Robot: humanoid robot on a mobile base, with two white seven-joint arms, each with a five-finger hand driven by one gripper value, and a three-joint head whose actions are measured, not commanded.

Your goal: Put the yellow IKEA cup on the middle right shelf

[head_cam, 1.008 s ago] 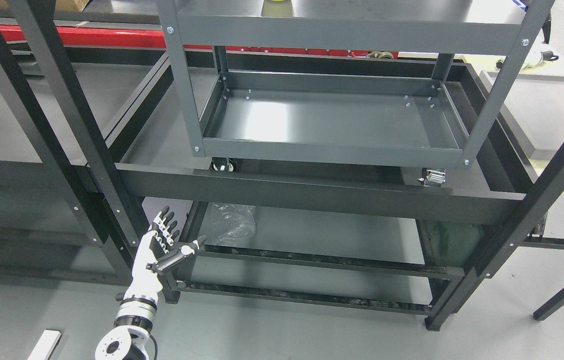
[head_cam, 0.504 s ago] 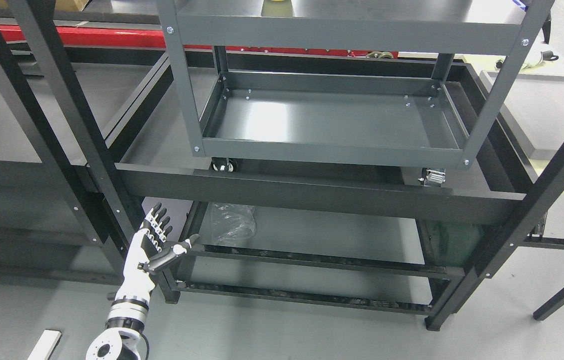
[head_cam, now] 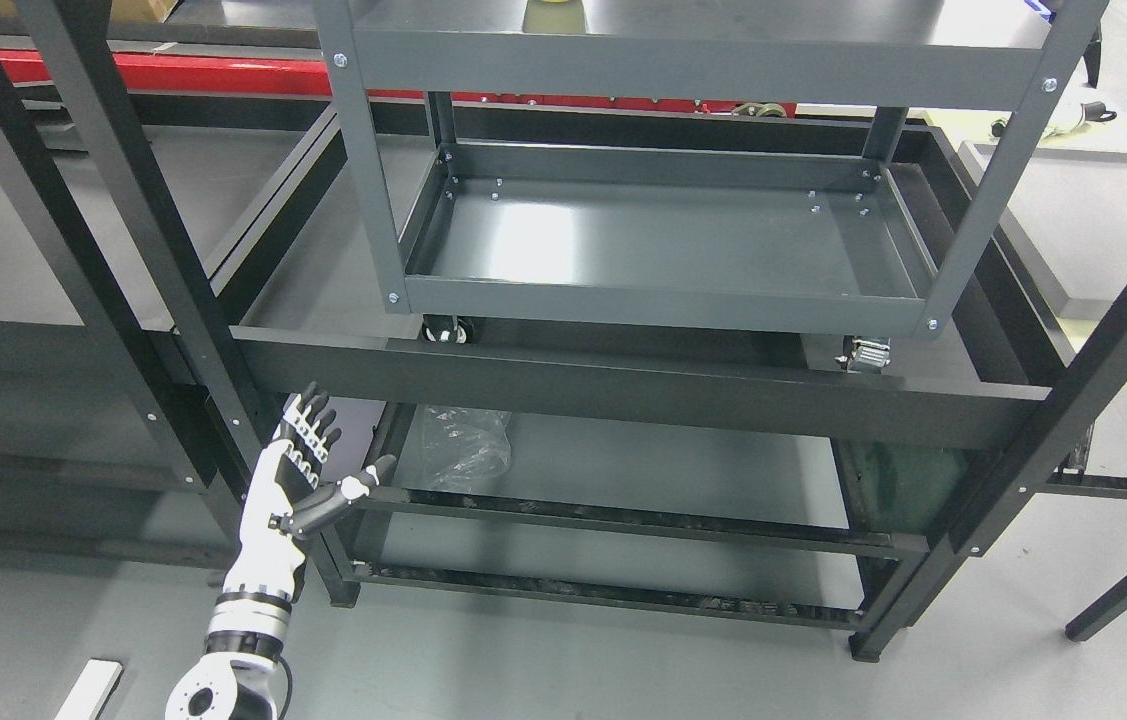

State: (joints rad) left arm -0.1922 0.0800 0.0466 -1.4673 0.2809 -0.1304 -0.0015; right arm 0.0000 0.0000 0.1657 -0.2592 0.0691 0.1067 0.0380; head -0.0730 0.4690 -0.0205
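Observation:
A sliver of the yellow cup (head_cam: pixel 552 3) shows at the very top edge, standing on the top deck of the grey cart (head_cam: pixel 663 300); most of it is cut off by the frame. My left hand (head_cam: pixel 328 455) is raised at the lower left, in front of a black rack post, fingers spread and thumb out, holding nothing. It is far below and to the left of the cup. The wide black shelf (head_cam: pixel 623 385) runs across the middle, with the cart standing on it. My right arm does not show.
Black rack posts (head_cam: pixel 138 220) slant across the left and another post (head_cam: pixel 1093 380) crosses the right. A crumpled clear plastic bag (head_cam: pixel 463 445) lies on the lower shelf. A white strip (head_cam: pixel 88 690) lies on the floor at the bottom left.
My left hand has drifted up and to the left, staying spread and empty. Nothing else has moved.

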